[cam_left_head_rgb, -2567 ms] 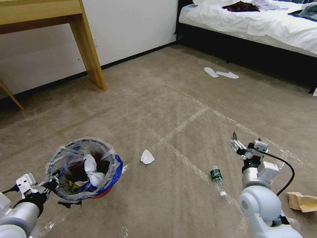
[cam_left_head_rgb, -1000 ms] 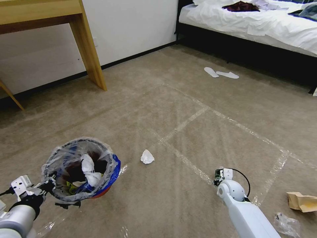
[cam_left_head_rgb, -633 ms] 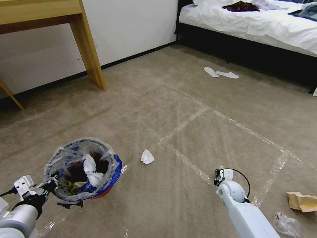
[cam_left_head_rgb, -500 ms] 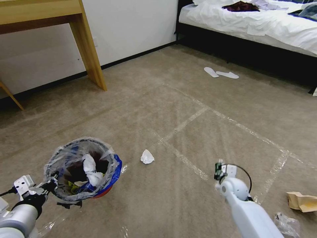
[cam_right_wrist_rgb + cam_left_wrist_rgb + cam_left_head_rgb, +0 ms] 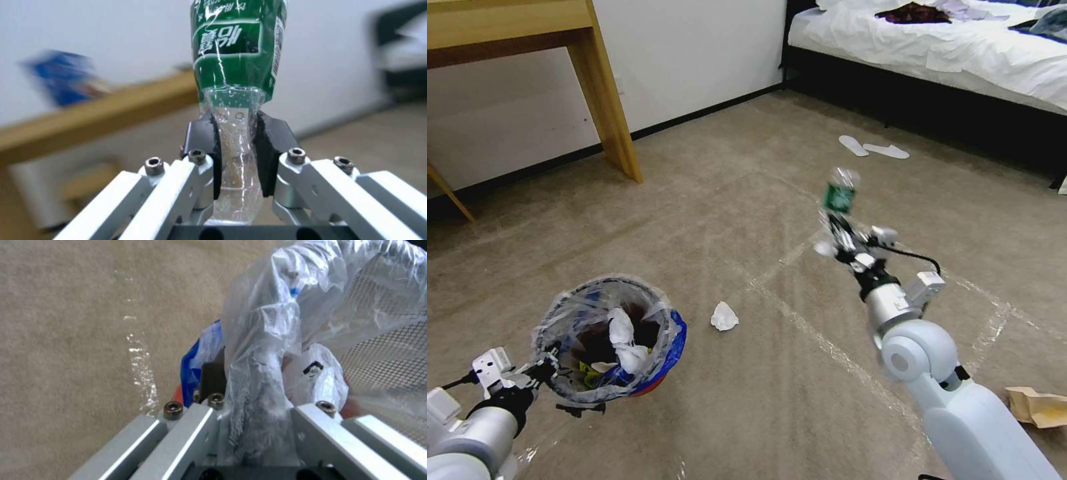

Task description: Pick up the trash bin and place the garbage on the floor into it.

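Observation:
The red trash bin [image 5: 607, 337] with its blue rim and crinkled clear liner hangs just above the floor [image 5: 747, 220] at lower left; my left gripper [image 5: 547, 370] is shut on its near rim [image 5: 262, 373]. Tissue wads and other litter lie inside it. My right gripper [image 5: 840, 237] is raised at centre-right and shut on the green-label clear bottle [image 5: 838, 197], whose squeezed clear body sits between the black pads [image 5: 236, 150]. One white tissue wad [image 5: 724, 317] lies on the carpet right of the bin. A brown paper bag [image 5: 1037, 407] lies at the far right.
A wooden desk leg [image 5: 607, 100] stands at the back left by the white wall. A bed [image 5: 947, 47] with white sheets fills the back right, with two flat white slippers [image 5: 870, 148] on the carpet before it. Shiny tape strips [image 5: 807, 327] cross the carpet.
My right gripper went down to the bottle on the carpet, closed on it and has lifted it up and forward. The bin in my left gripper has shifted slightly right.

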Available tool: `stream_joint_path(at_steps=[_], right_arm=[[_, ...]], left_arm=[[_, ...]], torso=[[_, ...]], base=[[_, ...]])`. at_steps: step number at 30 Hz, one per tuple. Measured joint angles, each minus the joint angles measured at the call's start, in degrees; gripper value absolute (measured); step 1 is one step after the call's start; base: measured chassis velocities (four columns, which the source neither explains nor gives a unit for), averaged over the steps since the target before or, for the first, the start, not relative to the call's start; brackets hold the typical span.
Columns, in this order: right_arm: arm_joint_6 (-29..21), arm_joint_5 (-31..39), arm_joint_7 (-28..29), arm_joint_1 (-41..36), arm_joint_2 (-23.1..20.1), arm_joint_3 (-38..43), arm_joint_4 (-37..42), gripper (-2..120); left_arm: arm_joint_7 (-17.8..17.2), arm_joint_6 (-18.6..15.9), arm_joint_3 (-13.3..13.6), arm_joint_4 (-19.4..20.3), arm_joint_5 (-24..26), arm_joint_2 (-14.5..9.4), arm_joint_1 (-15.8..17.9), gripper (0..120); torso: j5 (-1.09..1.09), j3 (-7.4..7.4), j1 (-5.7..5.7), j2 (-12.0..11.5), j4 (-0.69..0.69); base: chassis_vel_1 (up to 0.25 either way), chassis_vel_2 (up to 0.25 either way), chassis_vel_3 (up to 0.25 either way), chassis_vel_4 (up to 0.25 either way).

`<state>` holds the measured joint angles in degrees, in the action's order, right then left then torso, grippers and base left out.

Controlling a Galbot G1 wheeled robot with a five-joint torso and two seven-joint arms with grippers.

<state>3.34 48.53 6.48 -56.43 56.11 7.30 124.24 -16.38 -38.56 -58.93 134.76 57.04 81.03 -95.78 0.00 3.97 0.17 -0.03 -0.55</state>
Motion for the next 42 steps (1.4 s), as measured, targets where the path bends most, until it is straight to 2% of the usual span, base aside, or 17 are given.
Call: stream_joint_path(at_steps=[4, 8, 10, 20, 26, 32, 42], right_arm=[[0.68, 1.89, -2.01, 2.54, -1.43, -4.56, 2.54, 14], [-0.83, 5.61, -2.97, 7.56, -2.65, -12.50, 4.78, 14], [-3.03, 7.61, -1.20, 12.83, -2.92, -18.87, 5.24, 14], [-11.22, 13.77, 7.83, 23.58, 0.16, -32.64, 4.79, 14], [-14.71, 17.50, 12.28, 27.59, 2.80, -39.35, 3.01, 14], [-16.20, 17.01, 13.89, 29.85, 4.92, -45.42, -0.24, 14], [-16.42, 15.49, 14.10, 30.35, 7.58, -47.23, -3.33, 14]], left_arm=[[-0.36, -0.14, 0.51, 0.06, -0.07, -0.15, 0.11, 1], [-0.58, -0.31, 1.19, 0.18, -0.31, -0.24, 0.19, 1], [-0.64, -0.34, 1.59, 0.23, -0.56, -0.24, 0.18, 1], [-0.79, -0.52, 1.96, 0.32, -0.75, -0.23, 0.35, 1], [-0.94, -0.61, 1.90, 0.34, -0.67, -0.49, 0.36, 1], [-1.00, -0.65, 1.54, 0.21, -0.42, -0.94, 0.39, 1], [-1.12, -0.67, 1.48, -0.05, -0.16, -1.19, 0.72, 1]], torso=[[0.00, 0.00, 0.00, 0.00, 0.00], [0.01, 0.00, 0.00, 0.00, 0.00], [-0.01, 0.00, 0.00, 0.00, 0.01], [0.00, 0.00, 0.00, 0.00, 0.00], [-0.01, 0.00, 0.00, 0.00, 0.01], [0.00, 0.00, 0.00, 0.00, 0.00], [0.00, 0.00, 0.00, 0.00, 0.00]], base=[[0.000, 0.000, 0.000, 0.000], [0.000, 0.000, 0.000, 0.000], [0.000, 0.000, 0.000, 0.000], [0.000, 0.000, 0.000, 0.000], [0.000, 0.000, 0.000, 0.000], [0.000, 0.000, 0.000, 0.000], [0.000, 0.000, 0.000, 0.000]])
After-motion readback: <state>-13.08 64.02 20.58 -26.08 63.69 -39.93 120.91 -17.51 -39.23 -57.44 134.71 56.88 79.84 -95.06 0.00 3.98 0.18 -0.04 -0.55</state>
